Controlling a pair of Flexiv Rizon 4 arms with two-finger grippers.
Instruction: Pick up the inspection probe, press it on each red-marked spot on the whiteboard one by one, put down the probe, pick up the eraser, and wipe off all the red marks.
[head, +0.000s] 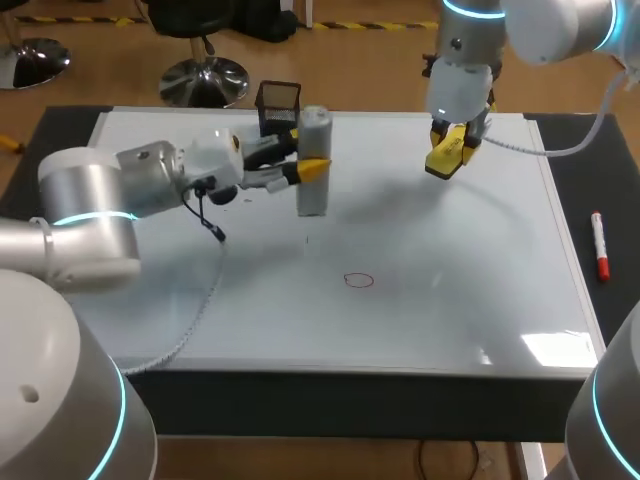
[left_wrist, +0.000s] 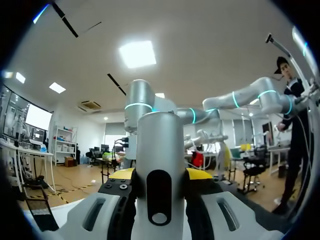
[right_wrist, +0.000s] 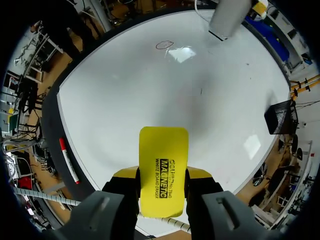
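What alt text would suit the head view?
The left end effector grips a probe upright over the whiteboard; the right end effector holds a yellow eraser above its far side. One red mark lies near the middle.

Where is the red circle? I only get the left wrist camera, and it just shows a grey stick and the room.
Observer: The red circle is on the whiteboard, closer to the robot than the probe in your left end effector, and a bit to the right.
Operator: What is the other arm doing?
Observer: The right end effector holds a yellow eraser above the far right part of the whiteboard.
Operator: Is anything else lying around?
Observer: A red marker lies on the dark table just past the whiteboard's right edge.
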